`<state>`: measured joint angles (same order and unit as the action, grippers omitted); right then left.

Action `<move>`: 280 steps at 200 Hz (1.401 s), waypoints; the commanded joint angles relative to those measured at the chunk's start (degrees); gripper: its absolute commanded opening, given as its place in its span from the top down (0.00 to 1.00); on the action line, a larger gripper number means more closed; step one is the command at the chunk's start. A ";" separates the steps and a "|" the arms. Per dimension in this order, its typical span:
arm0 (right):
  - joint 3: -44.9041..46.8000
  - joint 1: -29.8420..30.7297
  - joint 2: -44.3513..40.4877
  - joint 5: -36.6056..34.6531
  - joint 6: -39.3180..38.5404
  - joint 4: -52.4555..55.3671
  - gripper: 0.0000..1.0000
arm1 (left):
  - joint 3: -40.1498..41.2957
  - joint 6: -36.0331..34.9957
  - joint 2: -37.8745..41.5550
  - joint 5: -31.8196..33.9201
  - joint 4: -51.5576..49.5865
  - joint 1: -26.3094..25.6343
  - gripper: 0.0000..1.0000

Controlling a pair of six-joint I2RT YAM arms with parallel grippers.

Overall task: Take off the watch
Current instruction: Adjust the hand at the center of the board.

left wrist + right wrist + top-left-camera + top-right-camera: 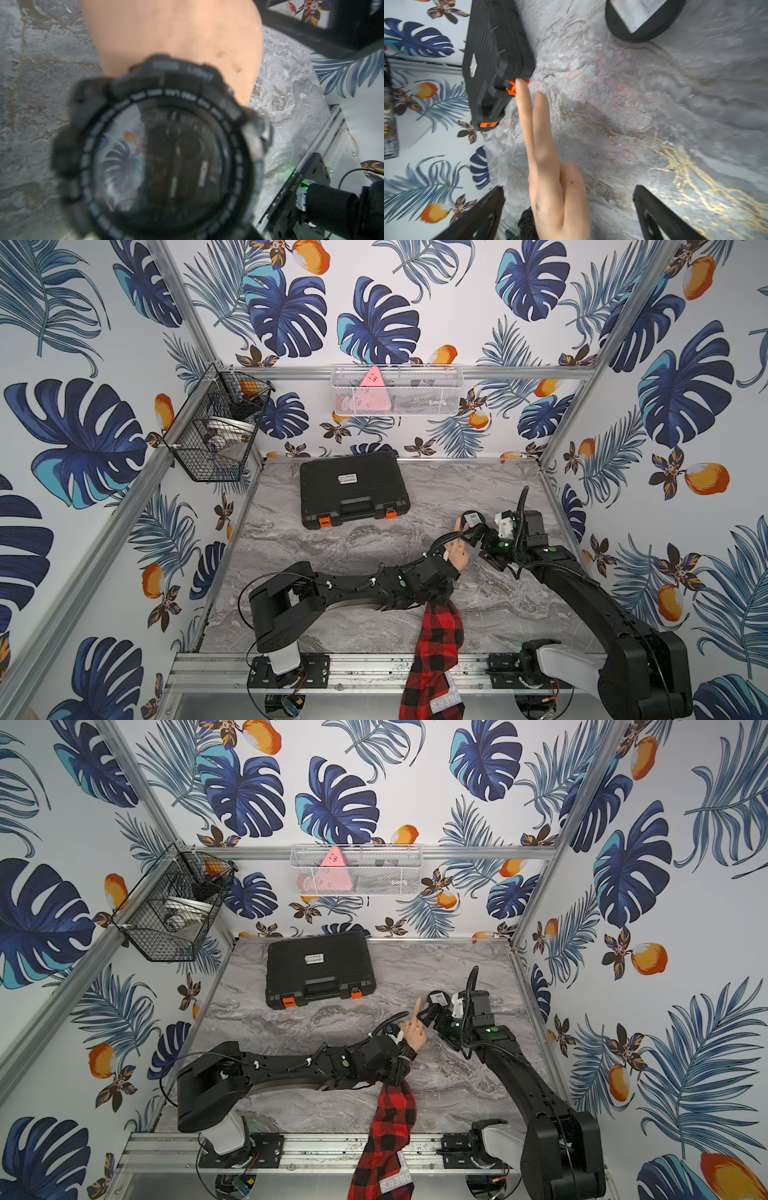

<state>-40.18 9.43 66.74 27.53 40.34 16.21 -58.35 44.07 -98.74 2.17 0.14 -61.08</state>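
The watch [166,158], black with a round dark face, sits on the mannequin hand's [457,556] wrist and fills the left wrist view, blurred and very close. My left gripper [446,574] is down at that wrist. Its fingers are hidden by the arm in both top views and by the watch in its own view. My right gripper [566,207] is open. One of its fingers [477,214] stands on each side of the mannequin hand's [550,166] outstretched fingers, apart from them.
A black round puck with a white label [471,519] lies just beyond the hand. A black tool case [353,493] with orange latches lies at the back. The red plaid sleeve [440,639] hangs over the front rail [332,672]. Two wire baskets [216,427] [395,391] hang on the walls.
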 commanded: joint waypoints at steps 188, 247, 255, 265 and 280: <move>0.41 13.03 5.07 -7.42 5.26 -4.25 0.69 | 1.71 0.72 6.73 1.25 1.89 0.70 0.33; -7.00 18.11 9.59 -19.11 4.51 8.90 0.73 | 0.97 -4.27 13.36 4.59 -11.73 0.70 0.20; -8.99 19.58 10.92 -22.27 4.33 12.07 0.73 | 0.83 -5.06 14.69 5.76 -13.89 0.76 0.19; -11.64 21.30 12.68 -26.49 4.31 16.20 0.73 | 0.40 -6.15 16.26 7.43 -16.99 1.08 0.19; -14.79 23.76 15.23 -32.22 4.59 21.12 0.73 | -0.26 -7.90 18.61 8.71 -21.24 2.43 0.18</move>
<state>-51.00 30.46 79.37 6.22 44.36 26.61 -57.43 40.23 -83.07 6.76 -12.10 -60.18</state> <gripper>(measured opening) 0.376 0.815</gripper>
